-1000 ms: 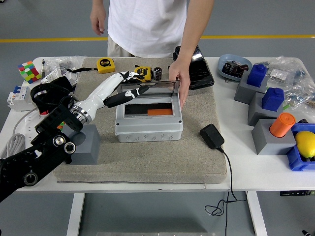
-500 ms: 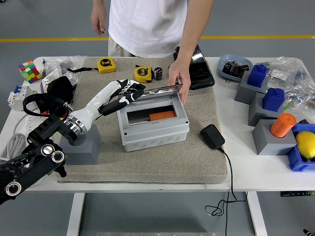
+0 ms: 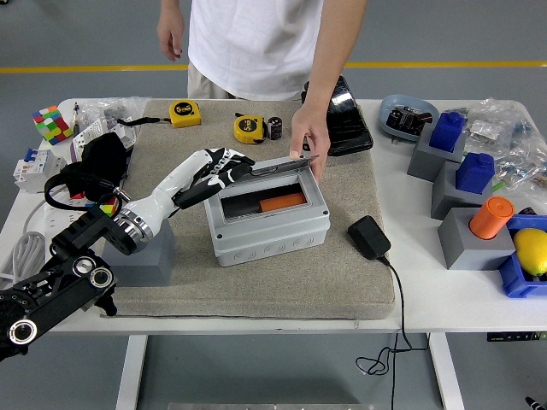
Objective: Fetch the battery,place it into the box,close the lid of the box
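Observation:
A grey box [image 3: 269, 235] sits on the beige mat [image 3: 256, 282] at the table's middle. An orange battery [image 3: 282, 202] lies inside it. The box lid [image 3: 282, 162] is hinged at the far side and tilted partly down over the opening. My left hand [image 3: 224, 166] reaches in from the left, its fingers stretched out and touching the lid's left end without gripping anything. A person's hand [image 3: 309, 141] rests on the lid's right end. My right hand is out of view.
Two yellow tape measures [image 3: 248, 128] and a small black cylinder [image 3: 273, 127] lie behind the box. A black adapter [image 3: 369, 237] with its cable lies to the right. A grey block [image 3: 149, 252] sits under my left forearm. Grey stands with blue and orange items [image 3: 474, 218] crowd the right side.
The lid has tipped further down over the box. The box has slid right and turned slightly. My left hand followed the lid's left end, and the person's hand stayed on its right end.

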Controlling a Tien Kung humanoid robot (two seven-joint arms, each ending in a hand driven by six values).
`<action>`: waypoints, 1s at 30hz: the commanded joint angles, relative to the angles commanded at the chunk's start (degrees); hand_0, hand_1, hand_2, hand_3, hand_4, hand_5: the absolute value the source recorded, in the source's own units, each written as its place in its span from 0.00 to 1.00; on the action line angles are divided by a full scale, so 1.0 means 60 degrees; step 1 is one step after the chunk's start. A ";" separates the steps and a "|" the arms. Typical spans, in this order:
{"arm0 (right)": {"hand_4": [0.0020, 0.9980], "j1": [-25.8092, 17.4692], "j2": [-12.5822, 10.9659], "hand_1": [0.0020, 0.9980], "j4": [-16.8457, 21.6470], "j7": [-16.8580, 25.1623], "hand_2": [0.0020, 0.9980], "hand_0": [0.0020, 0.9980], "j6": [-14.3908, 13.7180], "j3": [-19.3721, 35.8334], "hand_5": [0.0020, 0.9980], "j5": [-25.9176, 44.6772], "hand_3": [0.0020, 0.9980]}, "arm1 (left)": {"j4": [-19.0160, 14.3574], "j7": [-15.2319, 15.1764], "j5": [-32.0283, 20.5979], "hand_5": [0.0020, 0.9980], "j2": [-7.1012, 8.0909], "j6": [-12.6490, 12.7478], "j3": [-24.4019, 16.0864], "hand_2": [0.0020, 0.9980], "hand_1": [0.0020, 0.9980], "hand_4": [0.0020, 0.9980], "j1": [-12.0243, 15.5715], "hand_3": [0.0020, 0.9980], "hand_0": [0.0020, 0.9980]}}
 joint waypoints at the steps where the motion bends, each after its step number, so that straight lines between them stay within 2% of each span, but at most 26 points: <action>1: 0.96 0.0002 -0.0001 0.66 0.0000 -0.0002 0.66 0.65 -0.0004 0.0004 0.41 -0.0001 0.54 | -0.0029 0.0012 0.0000 1.00 0.0007 -0.0013 -0.0019 0.66 0.66 1.00 0.0009 0.69 0.60; 6: 0.96 0.0023 0.0004 0.66 0.0009 0.0001 0.66 0.65 -0.0037 0.0045 0.41 -0.0018 0.54 | -0.0207 0.0093 -0.0152 1.00 0.0057 -0.0115 -0.0121 0.66 0.66 1.00 0.0010 0.69 0.58; 12: 0.96 0.0005 0.0045 0.66 0.0006 0.0026 0.66 0.65 -0.0053 0.0050 0.41 -0.0012 0.54 | -0.0040 0.0106 -0.0792 1.00 0.0062 -0.0236 0.0187 0.65 0.66 1.00 0.0095 0.68 0.58; 18: 0.96 0.0055 0.0038 0.66 0.0019 0.0044 0.66 0.65 -0.0071 0.0046 0.41 -0.0018 0.54 | -0.0140 0.0131 -0.0939 1.00 0.0045 -0.0310 0.0307 0.65 0.66 1.00 0.0119 0.68 0.58; 30: 0.96 0.0046 0.0023 0.66 0.0014 0.0019 0.66 0.65 -0.0069 0.0092 0.41 -0.0026 0.54 | -0.1234 -0.0009 -0.0657 1.00 0.0112 -0.0269 -0.1176 0.65 0.65 1.00 0.0362 0.68 0.57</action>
